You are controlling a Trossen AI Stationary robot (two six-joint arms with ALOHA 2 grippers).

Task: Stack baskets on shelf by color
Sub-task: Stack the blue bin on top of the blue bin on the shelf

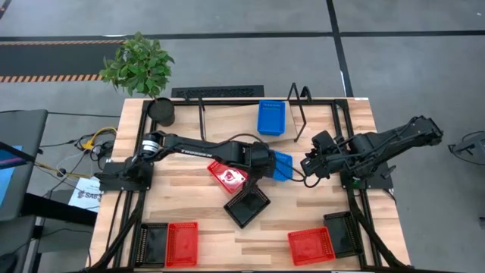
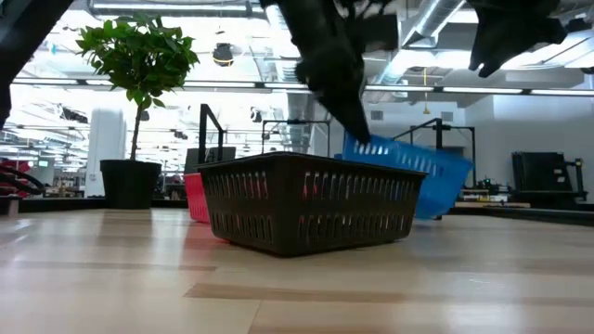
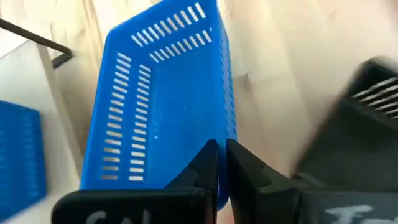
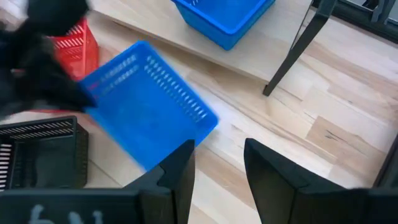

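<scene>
Wooden tabletop (image 1: pixel 189 182) filled the middle of the high view, with the shelf (image 1: pixel 227 117) along its upper edge carrying one blue basket (image 1: pixel 271 117). At center, the left gripper (image 1: pixel 267 168) was clenched on the rim of a second blue basket (image 1: pixel 282 165), tilted off the table beside a red basket (image 1: pixel 226 175) and a black basket (image 1: pixel 246 205). Right gripper (image 1: pixel 309 164) hung just right of it, fingers apart and empty.

The left arm is reaching across toward the shelf (image 1: pixel 250 125), its left gripper (image 3: pixel 222 163) pinching closed near it; the right gripper (image 4: pixel 217 163) is hovering beside the shelf's right end, fingers parted
</scene>
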